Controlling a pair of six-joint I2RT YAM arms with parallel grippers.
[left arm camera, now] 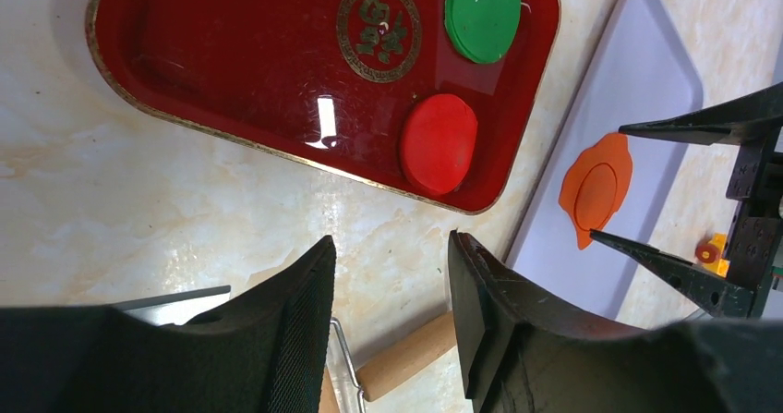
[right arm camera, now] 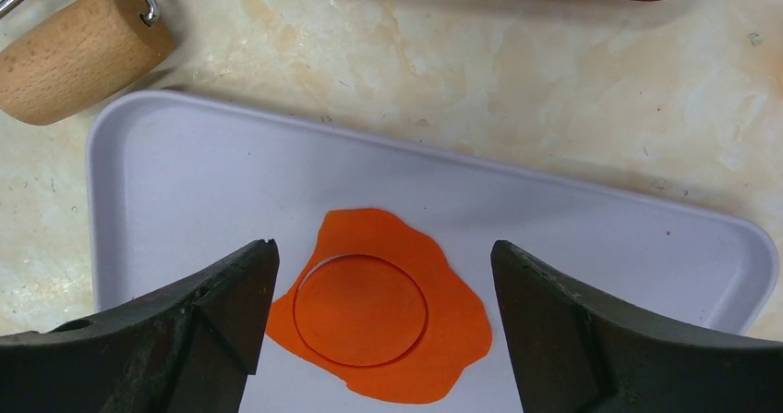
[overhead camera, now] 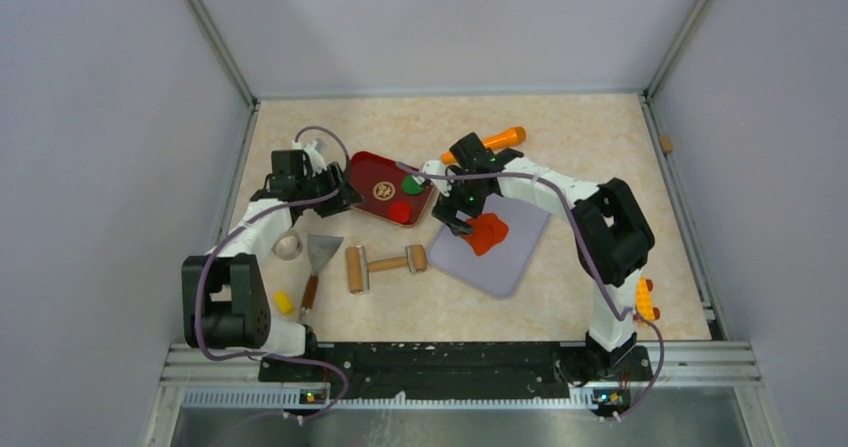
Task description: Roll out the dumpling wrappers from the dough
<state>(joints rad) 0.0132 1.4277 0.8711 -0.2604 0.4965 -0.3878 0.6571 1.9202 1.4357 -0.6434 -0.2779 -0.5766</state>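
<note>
Under the wide-open right gripper (right arm camera: pixel 383 251) sits a stamped-out dumpling wrapper (right arm camera: pixel 360 309), guessing it needs peeling from the dough (right arm camera: pixel 457 325) next.

Red gilt-edged tray (left arm camera: pixel 185 71) holds a green disc (left arm camera: pixel 482 14); alongside on the marbled tabletop (overhead camera: pixel 600 127), a wooden roller (overhead camera: pixel 385 264), metal scraper (overhead camera: pixel 322 252) and lavender board (right arm camera: pixel 203 182).

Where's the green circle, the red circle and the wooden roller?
green circle (left arm camera: pixel 482 13): left wrist view, middle of its flat top.
red circle (left arm camera: pixel 439 143): left wrist view, middle of its flat top.
wooden roller (right arm camera: pixel 78 54): right wrist view, side of its wooden drum.
</note>
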